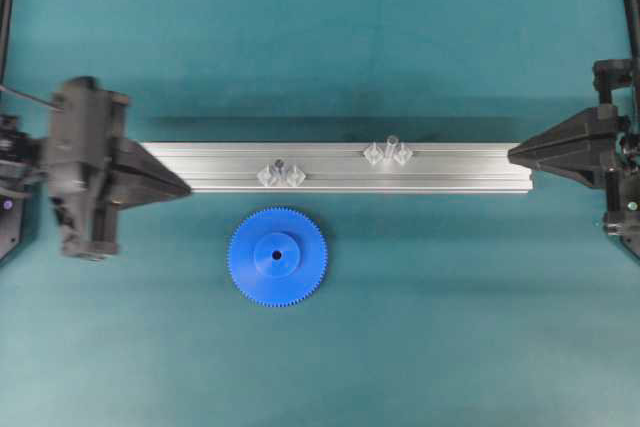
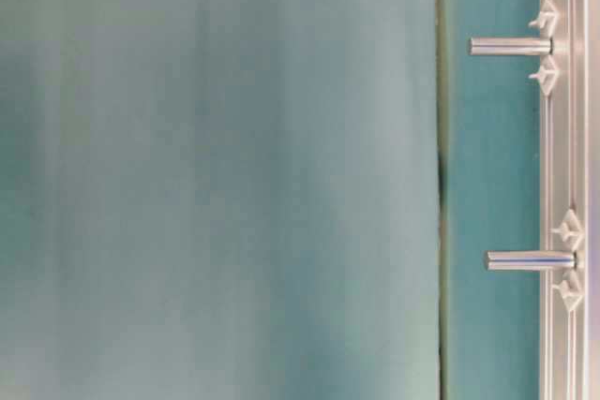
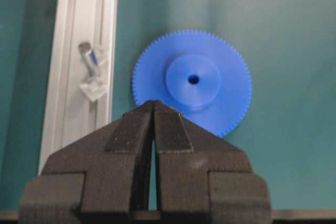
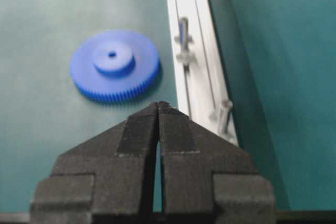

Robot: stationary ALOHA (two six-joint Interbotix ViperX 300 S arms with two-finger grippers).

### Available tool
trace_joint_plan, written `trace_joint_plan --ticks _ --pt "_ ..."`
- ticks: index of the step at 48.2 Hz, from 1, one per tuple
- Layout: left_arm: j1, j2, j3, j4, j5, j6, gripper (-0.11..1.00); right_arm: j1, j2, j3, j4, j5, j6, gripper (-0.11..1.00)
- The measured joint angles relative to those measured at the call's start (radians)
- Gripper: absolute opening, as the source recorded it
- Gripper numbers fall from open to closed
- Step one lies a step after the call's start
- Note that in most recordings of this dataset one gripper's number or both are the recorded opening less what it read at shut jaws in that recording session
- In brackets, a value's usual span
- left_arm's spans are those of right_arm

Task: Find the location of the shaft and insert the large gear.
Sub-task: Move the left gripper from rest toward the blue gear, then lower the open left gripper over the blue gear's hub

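Note:
The large gear (image 1: 277, 256) is a bright blue toothed disc lying flat on the teal mat, just in front of the aluminium rail (image 1: 460, 169). Two thin grey shafts stand on the rail between clear mounts, one (image 1: 280, 164) left of the middle and one (image 1: 391, 143) right of it. My left gripper (image 1: 188, 188) is shut and empty at the rail's left end. My right gripper (image 1: 510, 154) is shut and empty at the rail's right end. The left wrist view shows the gear (image 3: 192, 80) just beyond the closed tips (image 3: 153, 103). The right wrist view shows it (image 4: 114, 65) farther off.
The table-level view shows both shafts (image 2: 511, 46) (image 2: 530, 260) sticking out sideways from the rail (image 2: 562, 138), beside a blurred teal surface. Black frame posts (image 1: 8, 7) stand at the far corners.

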Motion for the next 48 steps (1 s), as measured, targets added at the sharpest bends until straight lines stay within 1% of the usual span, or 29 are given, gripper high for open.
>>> trace_joint_plan --ticks 5,15,18,20,22,31,33,35,37,48 --pt "-0.008 0.055 -0.041 0.002 0.021 0.005 -0.01 -0.003 0.002 -0.017 0.0 0.064 0.0 0.02" --pt "-0.044 0.144 -0.08 0.002 0.06 -0.002 0.0 -0.006 0.006 -0.038 -0.005 0.15 0.0 0.02" --pt "-0.055 0.166 -0.095 0.002 0.067 -0.005 0.03 -0.009 0.008 -0.04 -0.006 0.164 0.0 0.02" --pt "-0.058 0.183 -0.109 0.002 0.077 -0.009 0.09 -0.011 0.008 -0.04 -0.005 0.167 0.0 0.02" --pt "-0.058 0.204 -0.124 0.003 0.091 -0.026 0.18 -0.017 0.008 -0.04 -0.006 0.17 0.0 0.02" --pt "-0.06 0.291 -0.181 0.002 0.115 -0.066 0.73 -0.032 0.009 -0.04 -0.006 0.176 0.002 0.02" --pt "-0.061 0.307 -0.19 0.002 0.118 -0.072 0.83 -0.032 0.009 -0.04 -0.006 0.179 0.0 0.02" --pt "-0.061 0.325 -0.199 0.002 0.12 -0.075 0.9 -0.032 0.009 -0.04 -0.006 0.186 0.002 0.02" --pt "-0.063 0.345 -0.207 0.002 0.124 -0.084 0.94 -0.032 0.009 -0.04 -0.006 0.195 0.0 0.02" --pt "-0.067 0.472 -0.284 0.002 0.153 -0.092 0.93 -0.035 0.009 -0.038 -0.006 0.245 0.0 0.02"
